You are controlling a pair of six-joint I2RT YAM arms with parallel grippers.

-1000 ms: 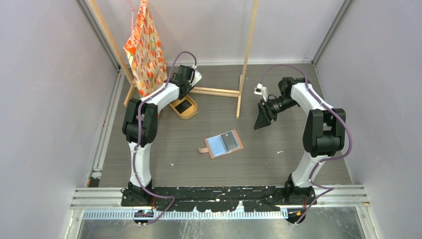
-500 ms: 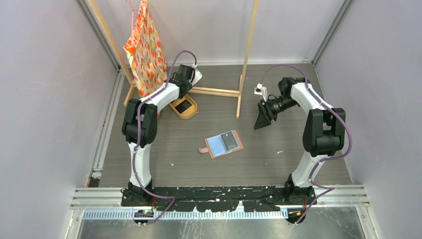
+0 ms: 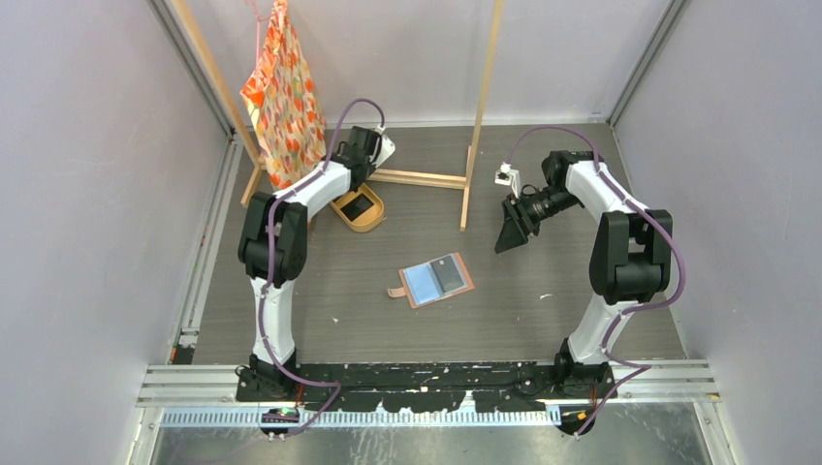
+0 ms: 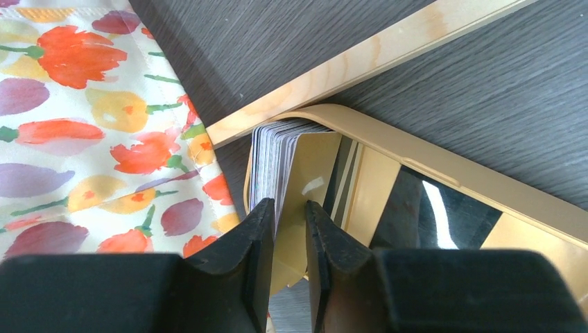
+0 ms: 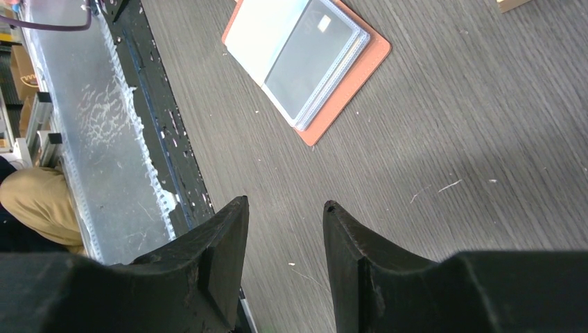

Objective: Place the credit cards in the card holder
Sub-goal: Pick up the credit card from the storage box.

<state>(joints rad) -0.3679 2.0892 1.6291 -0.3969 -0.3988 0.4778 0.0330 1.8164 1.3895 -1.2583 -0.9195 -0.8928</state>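
Credit cards [image 4: 269,149] between left fingers [image 4: 255,250]; wrist-view only

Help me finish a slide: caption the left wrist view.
Left gripper, fingers narrowly parted, poised at the credit cards standing on edge in the tan tray, floral fabric alongside.

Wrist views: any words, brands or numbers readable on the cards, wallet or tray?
No text is legible in any view.
Grey credit card in the salmon-brown leather card holder: small pale mark, too blurred to read.
Stack of credit cards in the oval tan tray: only glare, no print visible.
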